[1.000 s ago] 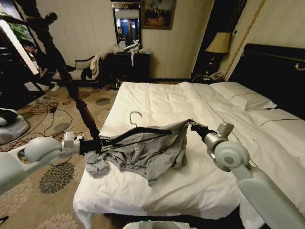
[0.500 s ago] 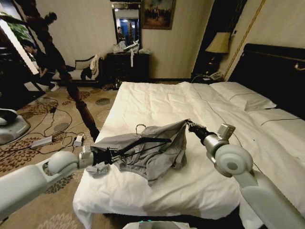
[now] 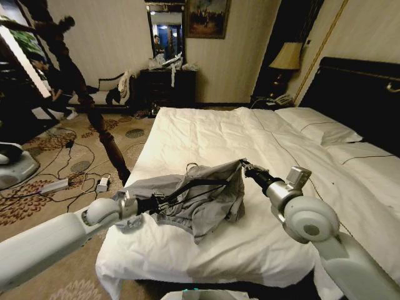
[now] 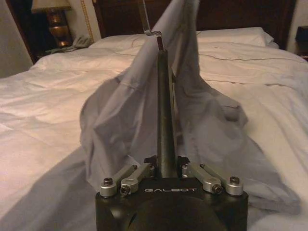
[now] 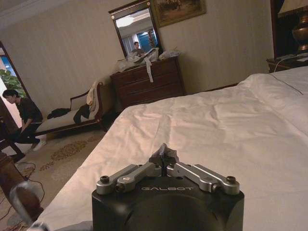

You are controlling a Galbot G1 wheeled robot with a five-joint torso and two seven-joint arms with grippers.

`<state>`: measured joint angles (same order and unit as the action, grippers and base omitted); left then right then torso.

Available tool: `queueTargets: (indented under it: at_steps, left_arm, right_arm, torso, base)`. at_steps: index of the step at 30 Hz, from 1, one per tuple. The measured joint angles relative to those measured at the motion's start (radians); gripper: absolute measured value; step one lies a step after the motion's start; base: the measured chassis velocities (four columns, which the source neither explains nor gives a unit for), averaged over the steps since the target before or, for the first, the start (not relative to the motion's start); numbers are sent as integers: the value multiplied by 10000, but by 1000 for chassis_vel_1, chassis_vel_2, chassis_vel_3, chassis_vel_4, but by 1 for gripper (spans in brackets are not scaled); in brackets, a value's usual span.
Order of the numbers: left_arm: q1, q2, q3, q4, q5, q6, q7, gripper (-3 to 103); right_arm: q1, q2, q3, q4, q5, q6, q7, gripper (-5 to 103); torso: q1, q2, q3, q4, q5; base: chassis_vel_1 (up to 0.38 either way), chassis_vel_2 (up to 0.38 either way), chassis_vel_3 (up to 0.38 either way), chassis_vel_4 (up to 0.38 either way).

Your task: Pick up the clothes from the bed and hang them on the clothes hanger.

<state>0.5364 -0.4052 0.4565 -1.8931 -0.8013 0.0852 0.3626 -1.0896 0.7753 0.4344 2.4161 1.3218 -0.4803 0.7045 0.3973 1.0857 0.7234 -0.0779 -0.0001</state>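
Since the earlier pictures the left arm has swung in from the floor side toward the foot-left corner of the bed, carrying the hanger farther under the shirt, and the wire hook now pokes out above the fabric. The left end effector [image 3: 154, 203] hovers at the left edge of the large bed with its white duvet [image 3: 206, 134], its fingers closed on one end of the slim dark clothes hanger [image 3: 190, 185]; the left wrist view shows the hanger's bar [image 4: 165, 120] clamped between them and running up inside the cloth. The light grey long-sleeved shirt of thin soft fabric [image 3: 200, 200] drapes over the hanger, partly lifted, with its lower folds lying on the duvet near the foot of the bed. The thin curved wire hook [image 3: 190, 166] shows at the shirt's upper edge. The right end effector [image 3: 243, 165] holds the shirt's raised right corner, fingers pinched on a small bunch of grey fabric [image 5: 163, 155], above the middle of the bed.
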Motion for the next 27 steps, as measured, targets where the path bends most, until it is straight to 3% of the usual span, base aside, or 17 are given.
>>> queueTargets:
  at_steps: [8,16,24,27]
  left_arm:
    - [-926,-760,593,615,-237,-27,-411,18]
    - [-1160,-1538,938,218,-854,184,-854,18]
    - [-1262,-1556,797,-79,-1053,293,-912,18]
    - [-1241,-1162,386,92,-1166,256,-668,18]
  right_arm:
    - [-29,134,-34,242,449,-3,80,0]
    - [102,146,-61,12,702,-12,89,0]
    - [319,209,-80,-333,939,-37,118,0]
    - [424,110,9,-367,1108,-52,156,0]
  torso:
    - [0,0,0,1,2]
    - [0,-1,1,-1,1]
    - [0,0,1,0,1]
    - [0,0,1,0,-1]
  base:
    - [0,0,0,0]
    - [0,0,0,0]
    - [0,0,0,0]
    - [0,0,0,0]
